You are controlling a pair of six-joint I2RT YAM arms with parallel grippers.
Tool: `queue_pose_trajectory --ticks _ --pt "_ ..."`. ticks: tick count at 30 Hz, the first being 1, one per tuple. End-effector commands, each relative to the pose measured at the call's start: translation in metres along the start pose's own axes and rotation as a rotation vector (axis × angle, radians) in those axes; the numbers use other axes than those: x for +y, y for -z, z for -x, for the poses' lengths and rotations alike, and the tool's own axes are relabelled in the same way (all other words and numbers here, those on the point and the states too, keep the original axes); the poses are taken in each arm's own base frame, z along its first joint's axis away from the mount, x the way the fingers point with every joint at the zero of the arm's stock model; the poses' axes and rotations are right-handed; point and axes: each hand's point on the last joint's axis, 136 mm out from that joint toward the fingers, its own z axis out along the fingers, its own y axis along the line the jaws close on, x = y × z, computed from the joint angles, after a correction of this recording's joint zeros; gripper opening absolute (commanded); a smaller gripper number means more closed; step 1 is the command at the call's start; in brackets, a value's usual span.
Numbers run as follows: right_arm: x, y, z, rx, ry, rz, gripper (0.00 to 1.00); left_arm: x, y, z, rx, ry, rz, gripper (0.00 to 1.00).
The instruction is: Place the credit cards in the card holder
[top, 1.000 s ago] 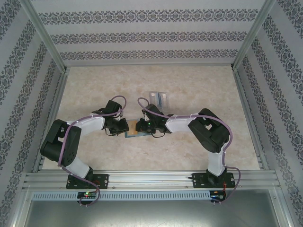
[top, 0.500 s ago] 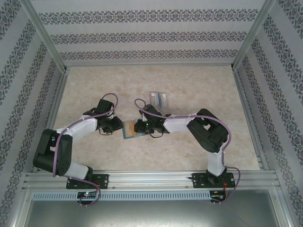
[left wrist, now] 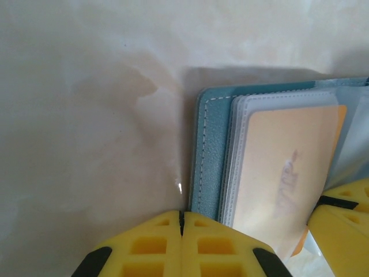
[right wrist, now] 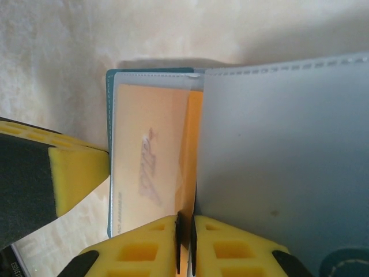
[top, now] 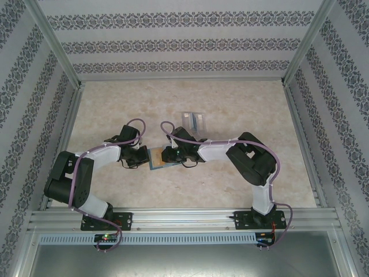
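Patterned wallpaper closes in a pale marbled counter [top: 242,104] seen from above. Near its middle lies a blue-grey wallet [top: 155,160]. The left pincer [top: 146,156] is at the wallet's 9 o'clock edge and the right pincer [top: 164,154] over its middle. The clear card holder [top: 193,120] stands apart from them, toward 1 o'clock from the wallet.

From the left wrist, the left pincer [left wrist: 181,245] sits at 6 o'clock with its yellow pads nearly closed, seemingly pinching the wallet's stitched edge. The wallet lies open. Inside it, a clear sleeve [left wrist: 239,144] holds the orange card [left wrist: 282,167], whose lower corner pokes out of the sleeve. The right pincer's yellow pads [left wrist: 346,222] show at 4 o'clock.

From the right wrist, the right pincer [right wrist: 184,245] is at 6 o'clock, its pads drawn in to a thin slit on the wallet's inner edge. A strip of the orange card runs down into that slit. Which layer is pinched there I cannot tell. A grey-blue flap [right wrist: 277,144] of the wallet rises at 3 o'clock.
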Motion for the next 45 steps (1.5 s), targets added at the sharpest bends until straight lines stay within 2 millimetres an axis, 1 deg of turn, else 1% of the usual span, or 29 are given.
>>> queue_pose_trajectory --ticks 1,2,8,13,16,18,19,21,23,25,27,28,31,32,34,38,43,45 --pt "0.01 -0.009 -0.006 0.031 0.067 0.029 0.14 -0.011 -0.003 0.007 -0.006 -0.021 -0.052 0.0" --pt "0.009 -0.009 -0.006 0.032 0.068 0.028 0.14 -0.011 -0.002 0.007 -0.003 -0.022 -0.05 0.0" --pt "0.024 -0.007 -0.005 0.037 0.137 0.072 0.13 -0.013 0.001 0.008 -0.009 -0.036 -0.055 0.0" --pt "0.027 -0.002 -0.005 0.029 0.161 0.075 0.13 -0.011 0.003 0.007 -0.012 -0.038 -0.04 0.0" --pt "0.025 0.012 0.002 -0.028 0.145 0.059 0.14 -0.008 0.008 0.007 -0.022 -0.047 -0.02 0.0" --pt "0.026 0.024 0.006 -0.067 0.148 0.041 0.19 -0.008 0.011 0.008 -0.037 -0.05 -0.019 0.01" --pt "0.025 0.031 0.008 -0.08 0.152 0.02 0.22 -0.009 0.013 0.008 -0.04 -0.054 -0.022 0.04" --pt "0.024 0.041 0.011 -0.114 0.156 -0.003 0.24 -0.009 0.016 0.007 -0.041 -0.059 -0.016 0.13" --pt "0.019 0.051 0.014 -0.138 0.152 -0.031 0.27 -0.007 0.02 0.007 -0.057 -0.057 -0.007 0.23" --pt "0.01 0.058 0.016 -0.147 0.152 -0.082 0.29 -0.007 0.023 0.008 -0.069 -0.062 -0.005 0.3" --pt "-0.007 0.065 0.018 -0.16 0.14 -0.173 0.31 -0.005 0.024 0.007 -0.06 -0.063 0.012 0.29" --pt "-0.019 0.069 0.018 -0.161 0.126 -0.24 0.33 -0.004 0.025 0.007 -0.06 -0.062 0.021 0.29" --pt "-0.038 0.075 0.017 -0.129 0.149 -0.396 0.4 -0.002 0.024 0.007 -0.064 -0.049 0.025 0.31" --pt "-0.042 0.076 0.016 -0.116 0.167 -0.443 0.42 -0.001 0.023 0.006 -0.06 -0.044 0.029 0.33" --pt "-0.042 0.074 0.014 -0.102 0.204 -0.493 0.43 0.0 0.021 0.005 -0.048 -0.042 0.033 0.35" --pt "-0.045 0.072 0.016 -0.086 0.29 -0.605 0.45 -0.004 0.016 0.007 -0.042 -0.036 0.007 0.35" --pt "-0.04 0.06 0.018 -0.055 0.323 -0.635 0.47 -0.006 0.014 0.01 -0.036 -0.032 0.005 0.36" --pt "-0.043 0.056 0.018 -0.044 0.342 -0.675 0.49 -0.008 0.012 0.011 -0.025 -0.033 -0.001 0.36"
